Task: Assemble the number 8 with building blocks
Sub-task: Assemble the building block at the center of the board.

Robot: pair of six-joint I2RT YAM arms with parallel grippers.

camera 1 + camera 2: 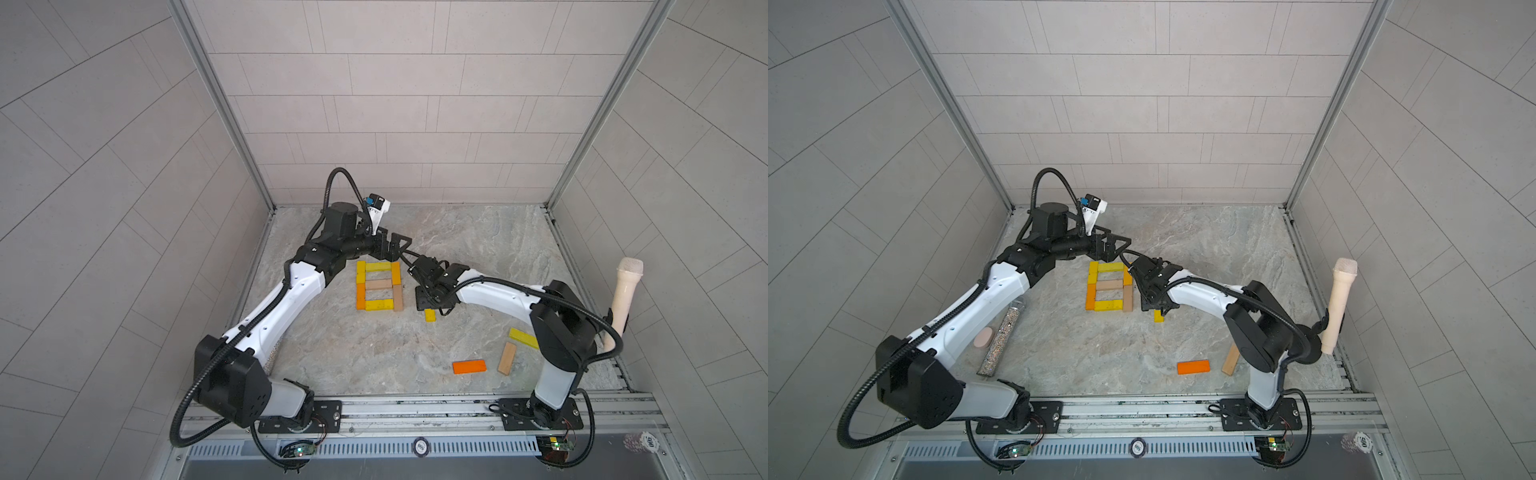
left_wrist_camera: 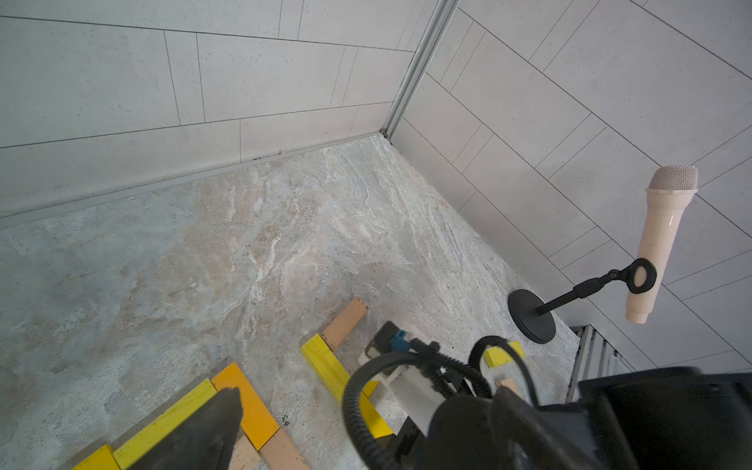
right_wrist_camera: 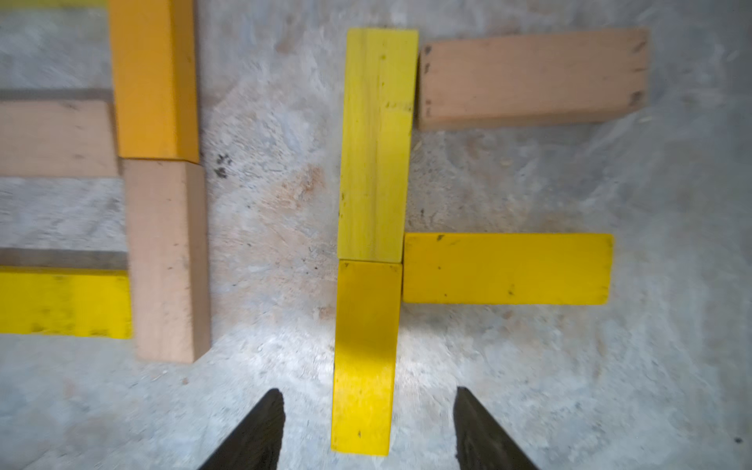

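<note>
Right gripper [image 3: 368,390]: fingers [image 3: 260,431] stand apart, clear of the yellow block [image 3: 364,358] lying flat between them. It abuts another block ahead, probably a second figure's upright. The number 8 [image 1: 378,286] lies complete just beside the fingers. Left gripper [image 1: 397,245]: spread, empty.

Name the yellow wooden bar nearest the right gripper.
The deep-yellow bar whose end lies between the right gripper's fingertips, butted against a paler yellow bar.
</note>
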